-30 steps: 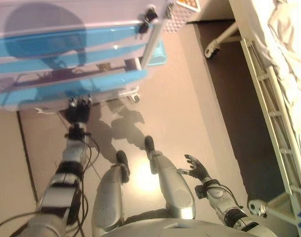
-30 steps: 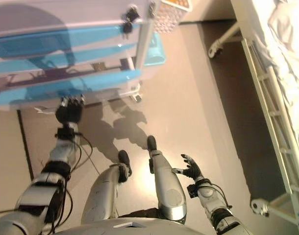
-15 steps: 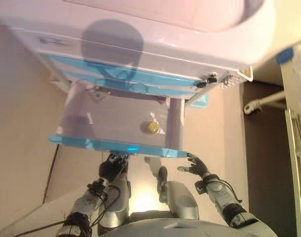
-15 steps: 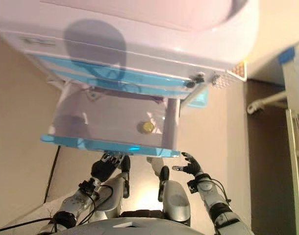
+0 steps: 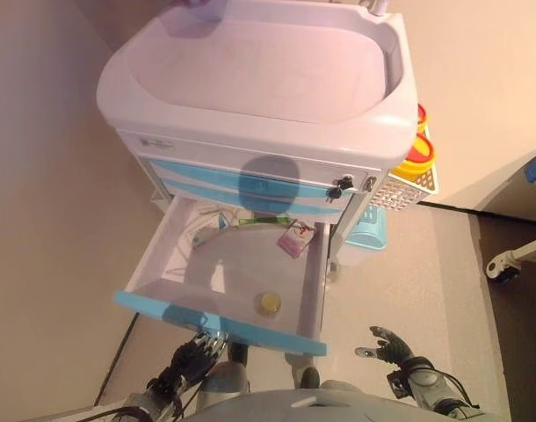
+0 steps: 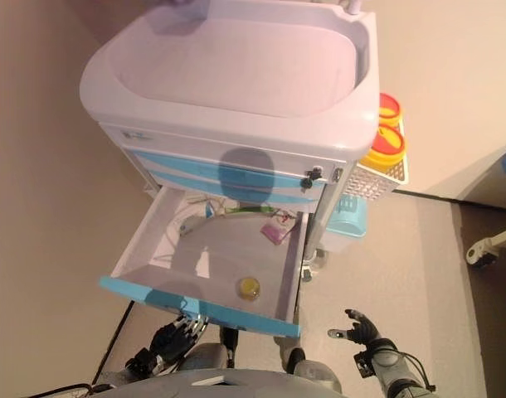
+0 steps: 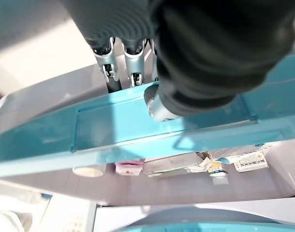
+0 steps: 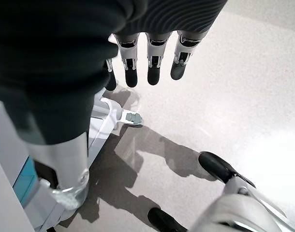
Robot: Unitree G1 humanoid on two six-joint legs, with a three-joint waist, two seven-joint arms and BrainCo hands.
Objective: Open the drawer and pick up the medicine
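The white cart (image 5: 259,83) has blue drawer fronts, and its lower drawer (image 5: 233,281) stands pulled far out. Inside lies a small round yellow-capped medicine bottle (image 5: 269,303) near the front right. A pink packet (image 5: 293,243) and several boxes and tubes (image 5: 217,221) lie at the back. My left hand (image 5: 191,360) is below the blue drawer front (image 7: 138,123), with fingers (image 7: 122,67) hooked behind its handle and the thumb on its face. My right hand (image 5: 389,345) hangs open over the floor, right of the drawer, holding nothing.
A white wire basket with yellow containers (image 5: 417,154) hangs on the cart's right side. A light blue bin (image 5: 369,233) stands below it. A bed leg with a caster (image 5: 505,264) shows at the far right. A wall runs along the left.
The camera has tilted up, so the whole cart top now shows. The drawer has come further out with my left hand at its front. My right hand stays open at the lower right.
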